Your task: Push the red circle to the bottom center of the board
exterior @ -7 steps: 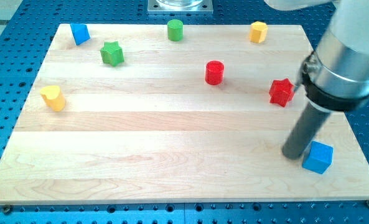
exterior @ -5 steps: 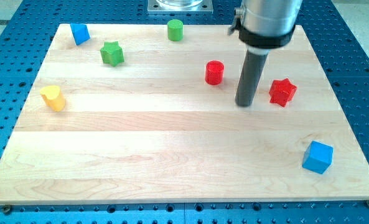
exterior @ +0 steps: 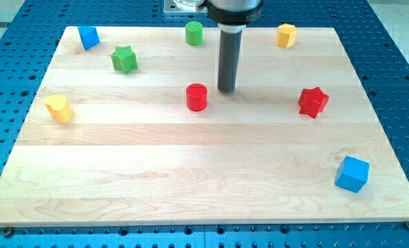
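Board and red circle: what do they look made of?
Board: looks like light wood, matte, going by the visible grain and joined plank strips. Red circle: probably painted wood or plastic; smooth, uniform colour, no grain visible. My tip sits just to its upper right.

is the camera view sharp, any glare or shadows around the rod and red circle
Camera view: sharp, evenly lit, no strong glare on the board. My tip and the red circle are crisp, the tip just to the circle's upper right with only faint soft shadows at their bases; the arm's top is cropped.

rod vertical, coming down from view's top centre; my tip [exterior: 225, 90] sits on the board, upper middle.
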### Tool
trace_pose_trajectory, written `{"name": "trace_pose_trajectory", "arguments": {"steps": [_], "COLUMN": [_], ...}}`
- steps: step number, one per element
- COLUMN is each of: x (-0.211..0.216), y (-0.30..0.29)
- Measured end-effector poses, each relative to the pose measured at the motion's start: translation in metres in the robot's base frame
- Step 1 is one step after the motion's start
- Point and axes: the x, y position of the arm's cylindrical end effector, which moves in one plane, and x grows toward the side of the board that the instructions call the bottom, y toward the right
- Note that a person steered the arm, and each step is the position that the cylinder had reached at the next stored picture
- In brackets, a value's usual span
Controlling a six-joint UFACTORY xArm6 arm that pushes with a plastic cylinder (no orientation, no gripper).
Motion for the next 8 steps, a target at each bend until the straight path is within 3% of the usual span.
{"name": "trace_pose_trajectory", "arguments": {"steps": [1,2,3,4,5,6,7,8], "x": [0.031,0.103,0.115,0.082,0.087,0.105,0.161,0.164], "y": [-0.049,-0.083,-0.096,-0.105,-0.135,-0.155,-0.140,-0.134]}}
